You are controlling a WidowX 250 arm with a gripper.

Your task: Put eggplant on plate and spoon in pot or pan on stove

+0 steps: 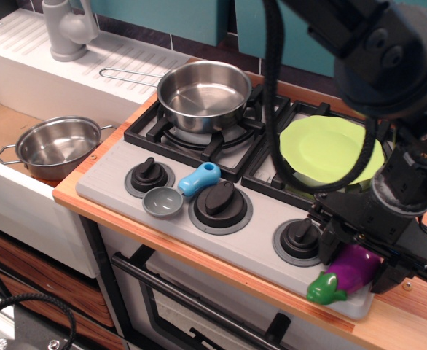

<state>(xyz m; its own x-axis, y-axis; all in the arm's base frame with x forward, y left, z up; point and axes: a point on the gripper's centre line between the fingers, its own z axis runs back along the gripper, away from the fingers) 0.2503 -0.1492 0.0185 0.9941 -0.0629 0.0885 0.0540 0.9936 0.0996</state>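
Straddling the eggplant at the lower right of the frame, the gripper has a finger on either side; whether it actually grips, I cannot tell. The plate sits above, the spoon left of centre.

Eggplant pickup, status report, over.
Gripper down around eggplant, closure unclear. Eggplant at stove's front corner, not lifted. Plate bare on burner, black cable hanging across it.

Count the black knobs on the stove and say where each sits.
3: left knob behind the spoon, middle knob, right knob beside the gripper.
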